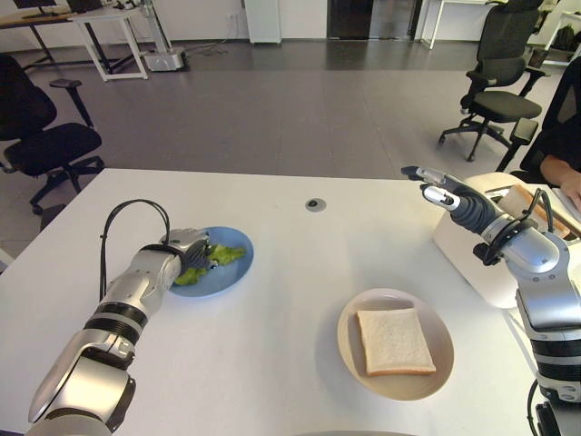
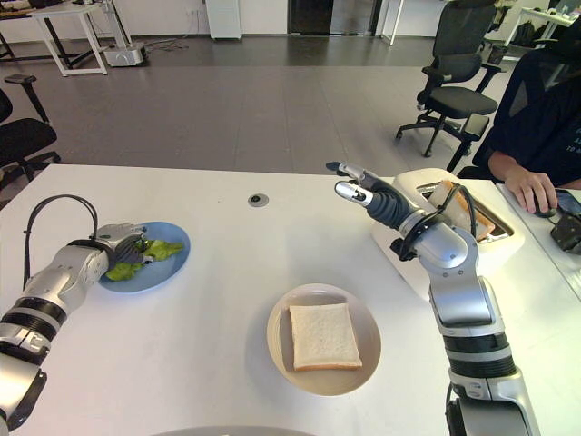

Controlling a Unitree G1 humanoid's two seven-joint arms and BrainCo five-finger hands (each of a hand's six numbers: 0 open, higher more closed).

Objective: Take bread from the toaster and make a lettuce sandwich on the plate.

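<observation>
White table, blue plate, cream plate, white toaster, small round grommet

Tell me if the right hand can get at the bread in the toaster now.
Probably yes: the right hand is open and empty beside the toaster, and the bread stands up from its slot uncovered.
</observation>
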